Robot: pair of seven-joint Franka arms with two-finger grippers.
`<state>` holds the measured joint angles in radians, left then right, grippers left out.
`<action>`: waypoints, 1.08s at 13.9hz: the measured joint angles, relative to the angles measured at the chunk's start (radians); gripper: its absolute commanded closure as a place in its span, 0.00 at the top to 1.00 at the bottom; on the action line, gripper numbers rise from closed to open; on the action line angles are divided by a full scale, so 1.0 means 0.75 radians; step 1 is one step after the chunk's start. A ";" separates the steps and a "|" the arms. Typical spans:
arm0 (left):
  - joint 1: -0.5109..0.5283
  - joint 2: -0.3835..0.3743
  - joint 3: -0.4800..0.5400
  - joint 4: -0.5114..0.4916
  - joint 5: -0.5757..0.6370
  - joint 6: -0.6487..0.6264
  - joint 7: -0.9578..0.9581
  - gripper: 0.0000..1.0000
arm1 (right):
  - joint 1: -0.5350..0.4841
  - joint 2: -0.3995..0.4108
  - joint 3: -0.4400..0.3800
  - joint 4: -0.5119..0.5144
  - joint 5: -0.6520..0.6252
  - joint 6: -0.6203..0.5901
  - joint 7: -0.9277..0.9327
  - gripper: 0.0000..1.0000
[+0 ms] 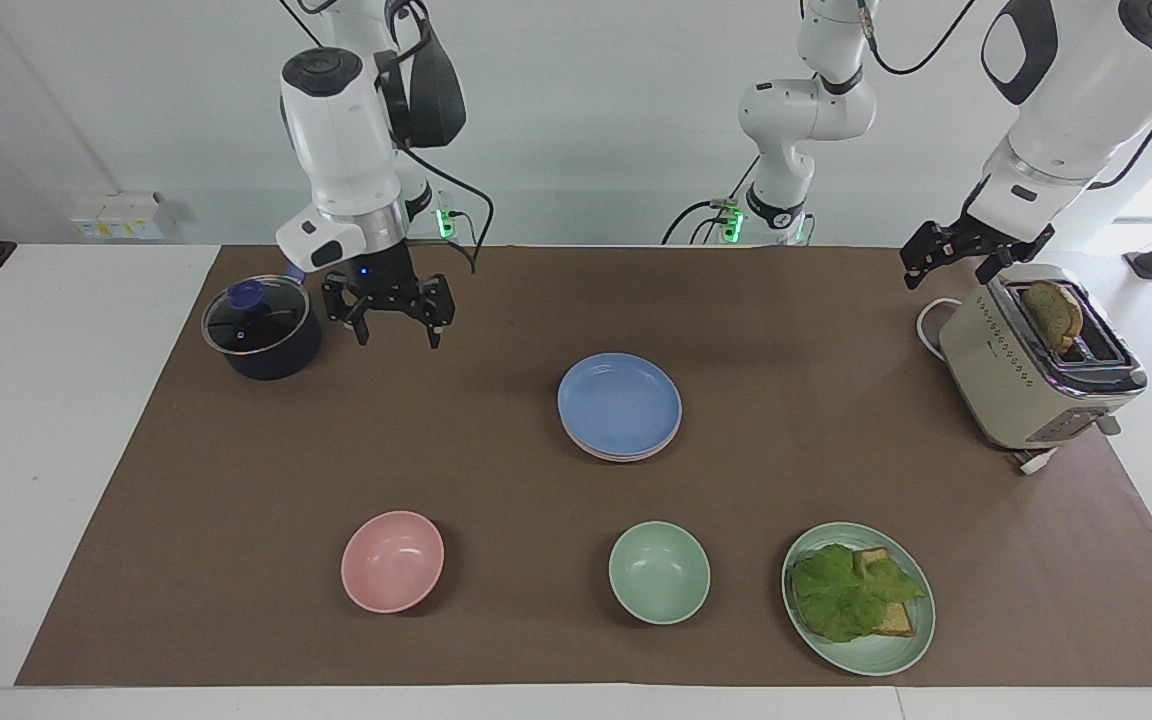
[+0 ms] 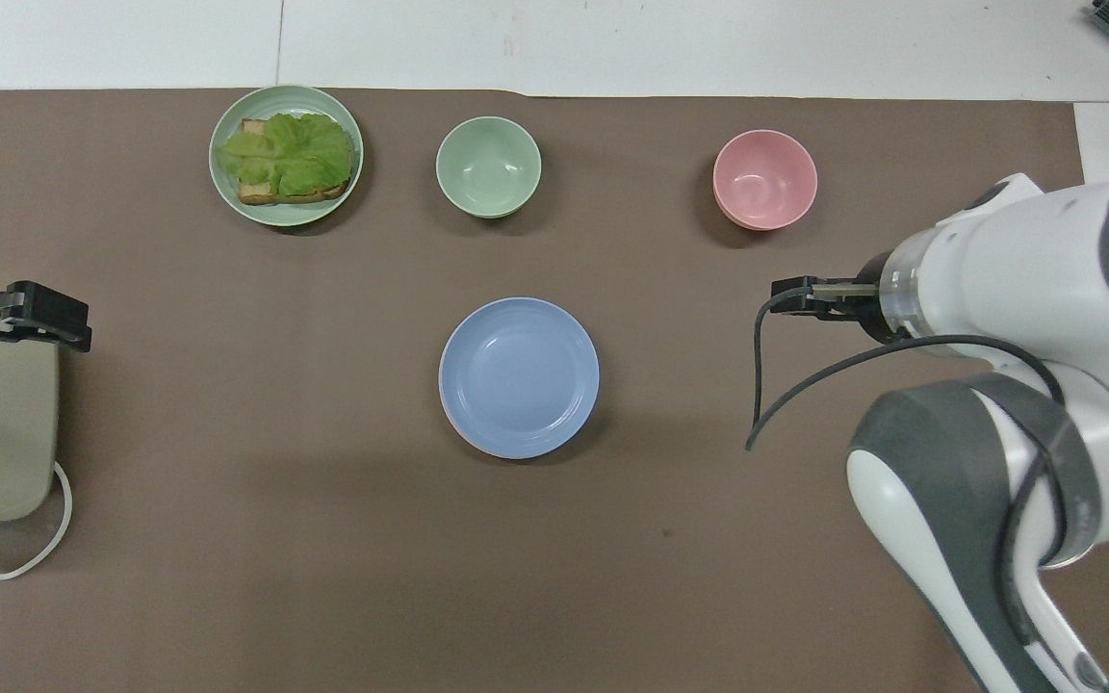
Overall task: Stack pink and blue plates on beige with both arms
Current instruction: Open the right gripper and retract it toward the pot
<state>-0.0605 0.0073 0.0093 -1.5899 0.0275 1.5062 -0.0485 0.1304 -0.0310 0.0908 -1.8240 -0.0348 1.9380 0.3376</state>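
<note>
Brown table mat (image 1: 236,470), blue plate (image 1: 620,402) topping pink plate (image 1: 626,455) mid-table, beige seemingly hidden beneath, right gripper (image 1: 391,325) raised, fingers spread, beside saucepan (image 1: 261,330), left gripper (image 1: 951,262) spread, empty, over toaster (image 1: 1036,370).

"What do your arms look like?"
"Glossy white shells, your right arm (image 1: 341,140) with dark grey joint caps, a loose black cable, black grippers, green lights at both bases."

Bright, even light; soft shadows.
</note>
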 measured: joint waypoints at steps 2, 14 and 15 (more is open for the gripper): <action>0.000 0.000 0.000 0.000 0.000 0.000 0.000 1.00 | -0.033 -0.036 0.000 0.067 0.000 -0.118 0.000 1.00; 0.000 0.000 0.000 0.000 0.000 0.000 0.000 1.00 | -0.229 -0.119 -0.011 0.192 0.000 -0.375 0.000 1.00; 0.000 0.000 0.000 0.000 0.000 0.000 0.000 1.00 | -0.242 -0.119 -0.027 0.194 0.000 -0.385 0.000 1.00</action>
<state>-0.0605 0.0073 0.0093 -1.5899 0.0275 1.5062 -0.0485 -0.0511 -0.1203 0.0704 -1.6785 -0.0346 1.6496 0.3375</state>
